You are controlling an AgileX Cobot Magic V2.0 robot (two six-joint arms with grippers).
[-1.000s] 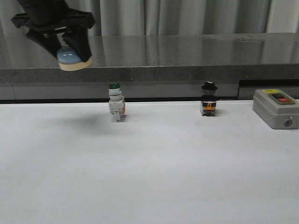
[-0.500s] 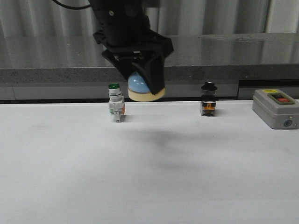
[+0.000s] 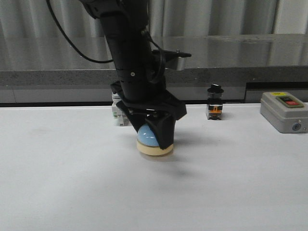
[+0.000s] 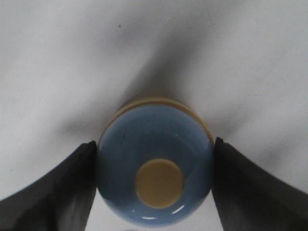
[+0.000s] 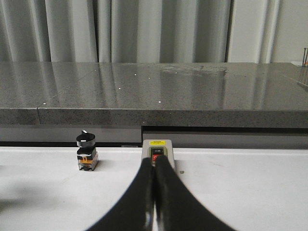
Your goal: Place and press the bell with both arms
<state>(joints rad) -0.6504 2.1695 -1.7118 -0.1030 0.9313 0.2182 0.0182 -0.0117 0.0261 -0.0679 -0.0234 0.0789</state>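
The light-blue bell (image 3: 150,138) with its cream base sits on or just above the white table (image 3: 72,183), a little left of centre. My left gripper (image 3: 153,137) is shut on the bell, with the arm upright over it. In the left wrist view the two black fingers (image 4: 62,187) press the dome's sides, and the bell (image 4: 155,163) shows its cream button on top. My right gripper (image 5: 154,166) is shut and empty, well above the table in front of the grey box. The right arm does not show in the front view.
A green-capped white switch (image 3: 117,113) stands behind the left arm, mostly hidden. A black-knobbed switch (image 3: 214,102) stands at the back centre-right. A grey box with red and black buttons (image 3: 284,110) is at the back right. A dark stone ledge (image 3: 231,53) runs behind the table.
My left gripper has carried the bell from high at the far left, rightward and down, to the table surface in front of the green-capped switch.
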